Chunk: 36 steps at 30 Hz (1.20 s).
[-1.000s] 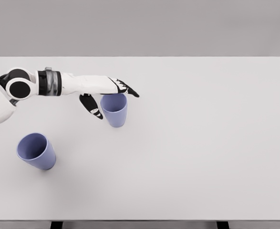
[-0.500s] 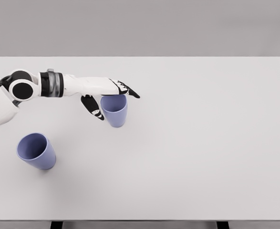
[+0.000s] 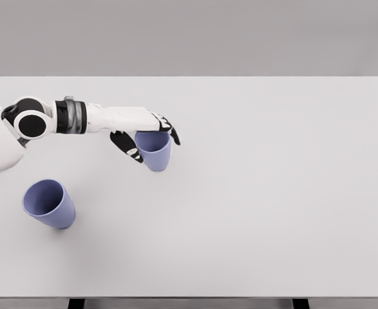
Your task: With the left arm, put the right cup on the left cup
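Curling around the right cup (image 3: 154, 152), the left hand (image 3: 145, 131) grasps its rim, thumb against its side.

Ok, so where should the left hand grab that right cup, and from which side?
Grip the right cup around its upper wall just below the rim, coming in from its left, where the left hand already is. The cup stands upright and tapers toward its base, so the wider top probably resists slipping when lifted. The thumb sits on the near-left wall and the fingers curl over the far rim. The left cup stands apart, nearer.
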Tool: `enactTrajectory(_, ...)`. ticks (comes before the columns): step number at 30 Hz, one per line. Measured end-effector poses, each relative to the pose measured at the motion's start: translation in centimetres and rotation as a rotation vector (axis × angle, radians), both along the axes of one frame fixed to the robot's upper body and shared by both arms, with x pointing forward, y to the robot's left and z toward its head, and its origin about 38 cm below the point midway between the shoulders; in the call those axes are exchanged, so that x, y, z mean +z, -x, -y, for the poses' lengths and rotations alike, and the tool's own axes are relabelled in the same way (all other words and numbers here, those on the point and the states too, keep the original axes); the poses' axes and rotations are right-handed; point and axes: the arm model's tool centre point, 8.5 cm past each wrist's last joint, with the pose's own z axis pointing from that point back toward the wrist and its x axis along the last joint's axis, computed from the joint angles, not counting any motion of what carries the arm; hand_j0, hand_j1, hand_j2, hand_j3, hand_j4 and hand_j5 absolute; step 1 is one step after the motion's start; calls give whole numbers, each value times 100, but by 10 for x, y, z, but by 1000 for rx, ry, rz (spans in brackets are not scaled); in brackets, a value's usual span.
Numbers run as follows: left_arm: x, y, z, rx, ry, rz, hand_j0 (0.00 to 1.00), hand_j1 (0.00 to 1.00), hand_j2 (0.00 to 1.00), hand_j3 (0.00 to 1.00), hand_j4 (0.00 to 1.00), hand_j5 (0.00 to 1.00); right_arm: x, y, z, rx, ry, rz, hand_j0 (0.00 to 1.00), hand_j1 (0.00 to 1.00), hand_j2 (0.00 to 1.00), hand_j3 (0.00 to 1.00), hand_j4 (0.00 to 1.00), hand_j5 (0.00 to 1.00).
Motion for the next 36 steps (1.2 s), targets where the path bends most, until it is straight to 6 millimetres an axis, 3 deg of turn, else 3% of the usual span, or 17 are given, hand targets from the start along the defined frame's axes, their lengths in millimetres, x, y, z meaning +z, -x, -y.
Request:
enactTrajectory(7,14,4,2,-19,35,19,50,50,50,50,50,50,0,0,0,0,0,0,100,100,100,100,100,100)
enactTrajectory(14,37,18,-10,-46,56,40,48,48,48,48,48,48,0,0,0,0,0,0,100,100,100,100,100,100)
enactTrajectory(24,93,61,-54,-61,101,83,47,47,47,47,47,47,0,0,0,0,0,0,100,100,100,100,100,100)
enactTrajectory(36,137,95,-114,22,68,108,47,47,47,47,47,47,0,0,0,0,0,0,100,100,100,100,100,100)
